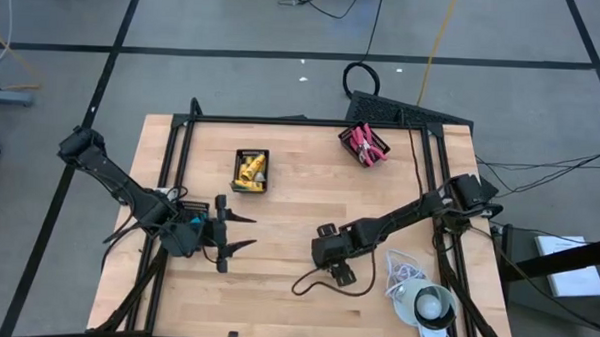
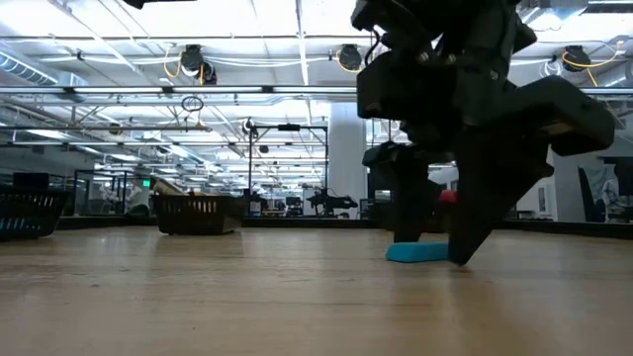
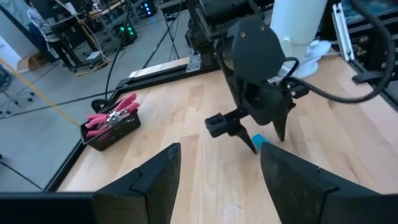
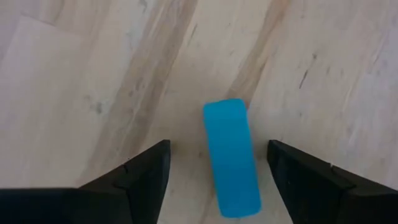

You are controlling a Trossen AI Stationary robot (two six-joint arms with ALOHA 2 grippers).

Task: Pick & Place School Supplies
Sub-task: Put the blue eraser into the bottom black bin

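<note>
A short light-blue oblong piece (image 4: 231, 155) lies flat on the wooden table, also visible in the low view (image 2: 417, 252) and the left wrist view (image 3: 259, 142). My right gripper (image 4: 217, 144) points down over it, open, one finger on each side with a gap to the piece; in the high view (image 1: 330, 256) the gripper hides the piece. My left gripper (image 1: 250, 233) waits open left of the table's middle, pointing toward the right arm. Yellow pieces sit in a black tray (image 1: 250, 172). Red-handled scissors stand in another black tray (image 1: 363, 144).
A white cord with a round grey-white object (image 1: 422, 301) lies near the table's right near corner. A black cable (image 1: 314, 280) loops on the wood beside my right gripper. Black frame rails (image 1: 181, 144) border the table's left and right sides. Bare wood lies between the two arms.
</note>
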